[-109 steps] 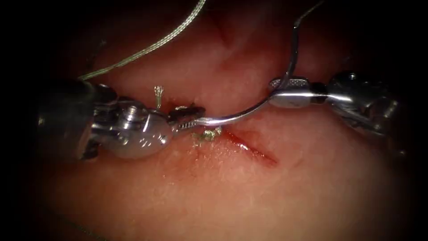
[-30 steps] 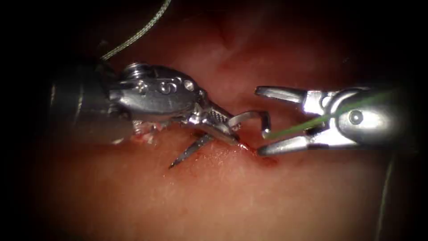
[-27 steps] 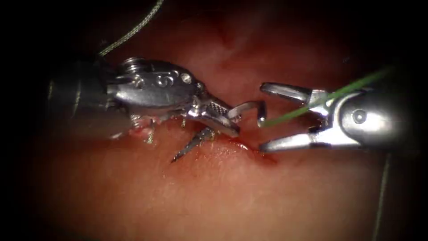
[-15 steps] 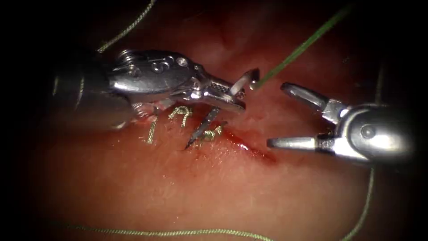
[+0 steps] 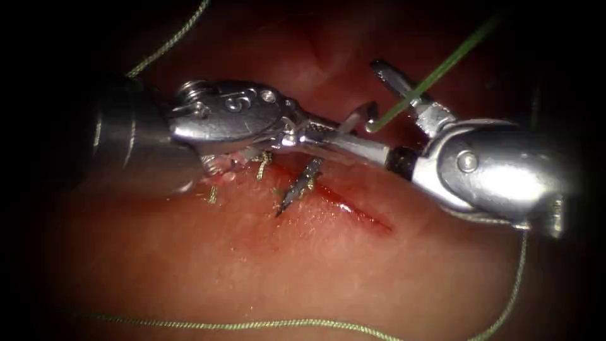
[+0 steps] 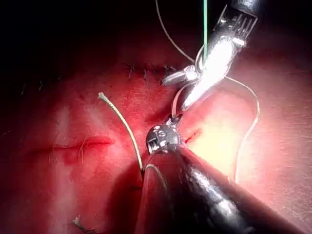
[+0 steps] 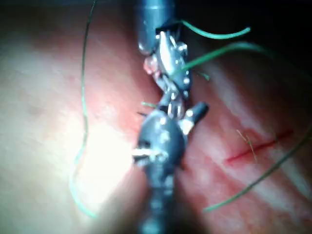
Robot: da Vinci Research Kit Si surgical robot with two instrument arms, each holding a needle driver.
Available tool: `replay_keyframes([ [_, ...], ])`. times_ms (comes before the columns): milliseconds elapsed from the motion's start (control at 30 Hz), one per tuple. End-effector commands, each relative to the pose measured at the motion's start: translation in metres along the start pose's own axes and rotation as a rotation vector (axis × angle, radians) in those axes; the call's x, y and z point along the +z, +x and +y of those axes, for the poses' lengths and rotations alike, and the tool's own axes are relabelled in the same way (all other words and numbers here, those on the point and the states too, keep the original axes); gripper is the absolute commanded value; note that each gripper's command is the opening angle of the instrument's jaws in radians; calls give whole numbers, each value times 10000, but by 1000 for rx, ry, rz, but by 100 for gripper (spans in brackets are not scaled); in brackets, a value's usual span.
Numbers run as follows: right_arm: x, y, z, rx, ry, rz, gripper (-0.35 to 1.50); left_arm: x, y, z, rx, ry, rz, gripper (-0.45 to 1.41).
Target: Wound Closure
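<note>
the left hand (image 5: 328, 136) is clamped on the needle (image 5: 302, 183) partway along its curve, nearer the swaged end than the point. the needle is hanging free of the tissue (image 5: 303, 252), its point aimed down at the left end of the cut (image 5: 353, 211), its tail hooking up behind the jaws with the thread (image 5: 435, 69) leaving it there. the right hand (image 5: 379, 120), which was standing off to the right with its jaws spread half a second ago, is now in close, jaws apart and holding nothing, one jaw lying along the left hand's tip and the other reaching up past the thread.

if this is a handover, i would judge it goes well only if the right hand closes on bare steel clear of the left jaws, and not on the thread beside it. the left grip should not slacken before that.

the needle is looking dark grey and fairly broad below the jaws. the cut is showing as a thin line wet with red fluid (image 5: 341, 203), with cut ends of thread (image 5: 262, 167) sticking up to its left. loose thread is trailing across the near tissue.
</note>
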Motion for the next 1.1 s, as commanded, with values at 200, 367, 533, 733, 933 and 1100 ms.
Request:
replay_keyframes([
  [200, 10, -9, -8, -25, 1, 10, 79, 6, 2, 0, 0, -3, 1, -45],
  [367, 5, -9, -4, -23, 4, 13, 21, 5, 3, 0, -1, -6, 1, -45],
  [533, -5, -6, -1, -32, 42, 37, -35, 6, 3, 1, -1, -5, 1, -45],
  [733, -12, -5, 6, -65, 55, 36, -35, 4, 4, 0, -2, -6, 1, -45],
  [933, -29, -10, 27, -111, 93, 21, -35, -2, 15, 11, 47, -11, -22, 86],
  [1100, -43, -25, 44, -203, 98, -17, -35, -17, 15, 29, 128, 9, -78, 96],
])
